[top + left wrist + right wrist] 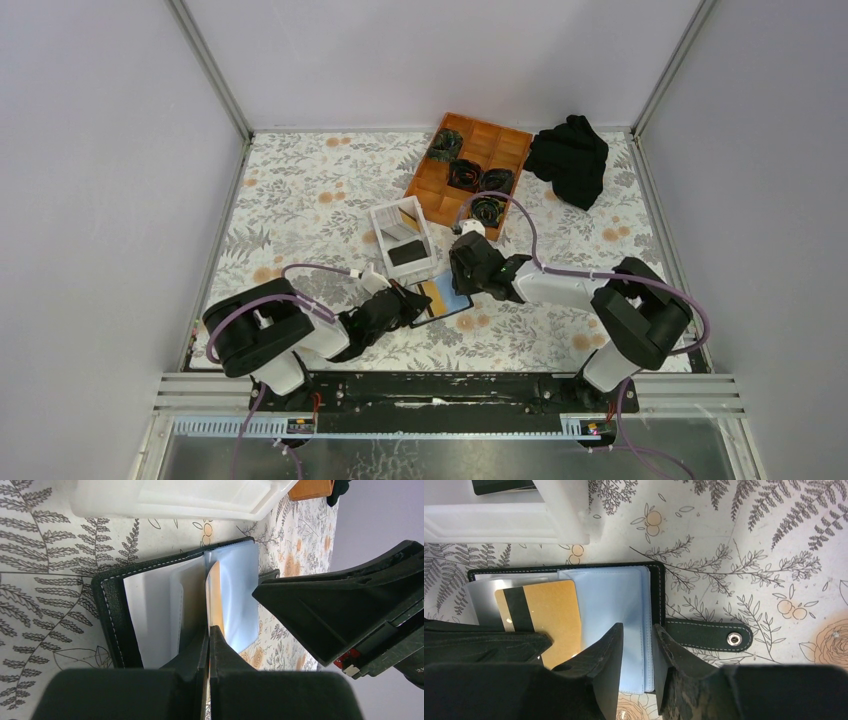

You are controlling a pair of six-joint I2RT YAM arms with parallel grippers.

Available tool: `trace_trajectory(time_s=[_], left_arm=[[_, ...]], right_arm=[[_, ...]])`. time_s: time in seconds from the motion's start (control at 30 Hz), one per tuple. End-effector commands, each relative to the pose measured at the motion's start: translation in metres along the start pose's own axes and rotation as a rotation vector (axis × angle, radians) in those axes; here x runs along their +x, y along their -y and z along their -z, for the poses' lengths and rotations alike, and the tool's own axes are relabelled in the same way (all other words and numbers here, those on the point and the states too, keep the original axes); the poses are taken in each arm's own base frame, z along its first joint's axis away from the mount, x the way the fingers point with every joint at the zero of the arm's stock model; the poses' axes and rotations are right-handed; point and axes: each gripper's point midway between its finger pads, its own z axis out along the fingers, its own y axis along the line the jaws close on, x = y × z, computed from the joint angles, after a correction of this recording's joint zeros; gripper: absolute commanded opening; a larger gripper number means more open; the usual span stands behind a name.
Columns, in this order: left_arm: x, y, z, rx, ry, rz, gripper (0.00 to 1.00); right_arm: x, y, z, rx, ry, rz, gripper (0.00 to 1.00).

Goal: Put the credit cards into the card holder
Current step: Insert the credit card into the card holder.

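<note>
Left gripper (209,632) pinched closed on orange-tan credit card (215,597), seen edge-on, standing over open card holder (112,615). Pale blue sleeve to the right of the card, whitish ones to the left. Holder lies on fern-print tablecloth (45,555). White box (175,500) just beyond. Right gripper's finger (320,610) near holder's far edge; contact unclear.

We note the open card holder (658,592) boxed in: white box (377,228) just behind, left gripper (210,628) clamped on the orange credit card (549,605) at its left, right gripper (638,626), jaws parted, over its sleeves. Compartment tray (435,185) and black cloth (570,158) crowd the far right. We see bare floral table (300,190) far left, and right of the strap tab (709,635).
</note>
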Motion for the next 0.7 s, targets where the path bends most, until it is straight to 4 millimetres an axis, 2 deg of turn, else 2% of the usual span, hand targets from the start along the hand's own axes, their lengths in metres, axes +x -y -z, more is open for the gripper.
trace_trajectory(time_s=[0.0, 0.2, 0.4, 0.67], left_arm=[[0.012, -0.079, 0.014, -0.265, -0.056, -0.128, 0.0], [0.011, -0.077, 0.015, -0.26, -0.054, -0.121, 0.0], [0.009, -0.077, 0.016, -0.267, -0.048, -0.12, 0.0], [0.008, -0.082, 0.019, -0.293, -0.046, -0.112, 0.0]], right_arm=[[-0.016, -0.003, -0.001, 0.044, 0.038, 0.051, 0.36], [-0.012, 0.006, -0.009, 0.116, 0.016, 0.083, 0.38], [0.007, 0.016, -0.024, 0.168, -0.052, 0.1, 0.38], [0.014, 0.019, -0.027, 0.184, -0.071, 0.101, 0.38]])
